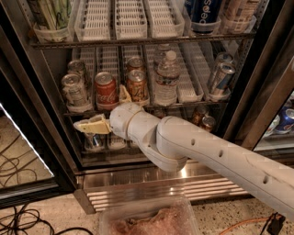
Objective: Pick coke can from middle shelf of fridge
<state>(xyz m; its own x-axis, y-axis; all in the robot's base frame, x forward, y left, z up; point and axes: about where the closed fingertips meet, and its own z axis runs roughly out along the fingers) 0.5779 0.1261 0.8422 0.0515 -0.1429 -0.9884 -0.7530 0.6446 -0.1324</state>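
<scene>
The coke can (105, 90), red with white script, stands upright near the front left of the middle shelf (189, 89) in the fridge (42, 120). My gripper (106, 110) is open just in front of and slightly below the can. One cream finger (89, 125) points left below the shelf edge. The other finger (124, 94) rises between the coke can and an orange-brown can (137, 85). Neither finger is closed on the can. My white arm (206, 153) reaches in from the lower right.
Silver cans (73, 89) stand left of the coke can and others (220, 78) at the right. A clear water bottle (166, 75) stands mid-shelf. A Pepsi can (204, 13) is on the shelf above. A plastic bin (147, 219) and cables (18, 220) lie on the floor.
</scene>
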